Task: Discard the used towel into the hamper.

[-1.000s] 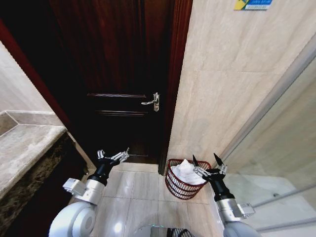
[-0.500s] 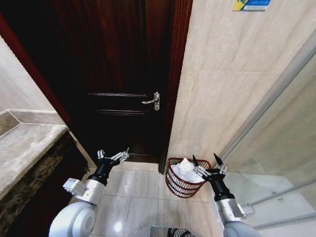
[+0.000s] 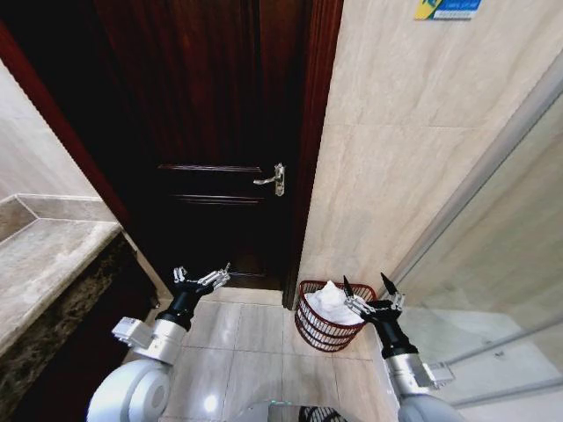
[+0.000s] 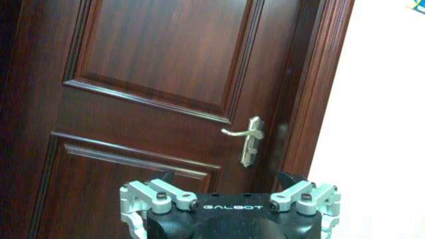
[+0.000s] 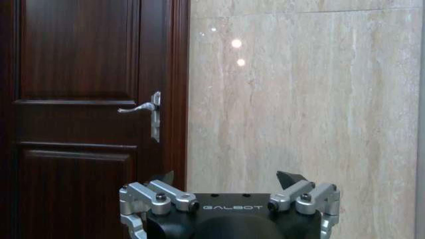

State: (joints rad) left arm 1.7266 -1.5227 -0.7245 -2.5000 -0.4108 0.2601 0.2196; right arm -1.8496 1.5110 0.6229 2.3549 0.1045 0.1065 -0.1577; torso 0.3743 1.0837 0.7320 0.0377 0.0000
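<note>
The hamper (image 3: 310,330), a small round reddish-brown wire basket, stands on the floor against the beige wall beside the door frame. A white towel (image 3: 332,304) lies bunched inside it, rising a little above the rim. My right gripper (image 3: 369,287) is open and empty, held just right of the hamper's rim. My left gripper (image 3: 201,276) is open and empty too, out in front of the dark door, well left of the hamper. In the wrist views both grippers (image 4: 229,180) (image 5: 229,178) point at the door and wall with nothing between the fingers.
A dark wooden door (image 3: 211,132) with a silver lever handle (image 3: 272,179) fills the middle. A stone counter (image 3: 44,264) juts out at the left. A glass shower panel (image 3: 501,264) runs along the right. Pale floor tiles (image 3: 246,352) lie between the arms.
The picture has shifted slightly, so the door handle and the hamper sit a little higher; this is camera motion. Both arms hold the same pose.
</note>
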